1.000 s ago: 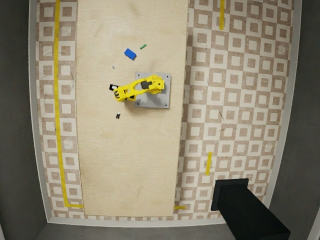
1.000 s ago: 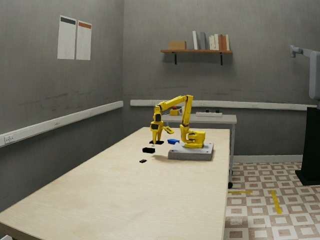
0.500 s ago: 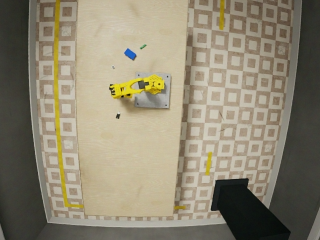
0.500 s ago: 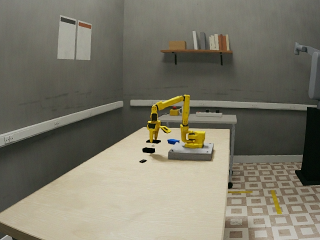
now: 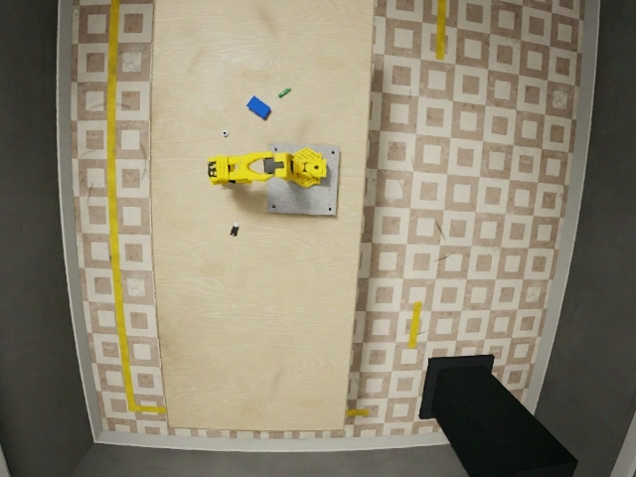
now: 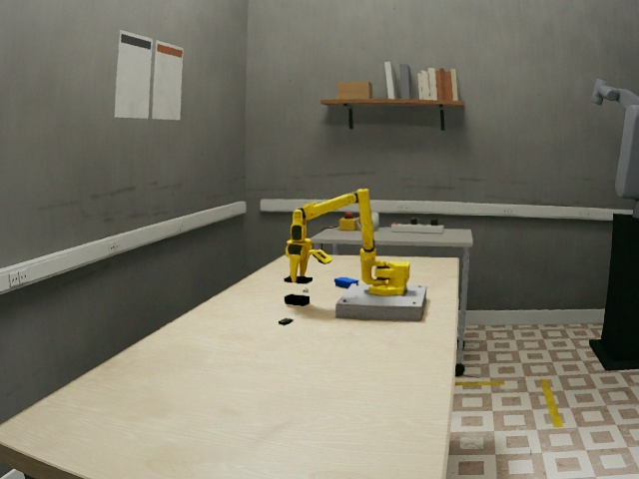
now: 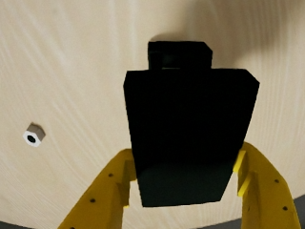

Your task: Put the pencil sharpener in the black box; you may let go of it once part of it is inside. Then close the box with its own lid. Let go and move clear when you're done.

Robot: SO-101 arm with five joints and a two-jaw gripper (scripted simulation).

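My gripper (image 7: 186,160) (image 6: 298,271) (image 5: 211,171) is shut on the flat black lid (image 7: 191,128) (image 6: 298,279) and holds it level a little above the table. The black box (image 6: 297,299) stands on the table right below the lid. In the wrist view only a far edge of the box (image 7: 179,53) shows past the lid. The inside of the box is hidden, and I cannot see the pencil sharpener there. The arm hides the box in the overhead view.
A small black-and-white object (image 5: 235,229) (image 6: 285,320) lies in front of the box. A small white ring (image 5: 225,133) (image 7: 32,136), a blue block (image 5: 258,106) (image 6: 344,281) and a green stick (image 5: 284,92) lie beyond. The arm's grey base plate (image 5: 303,203) is to the right.
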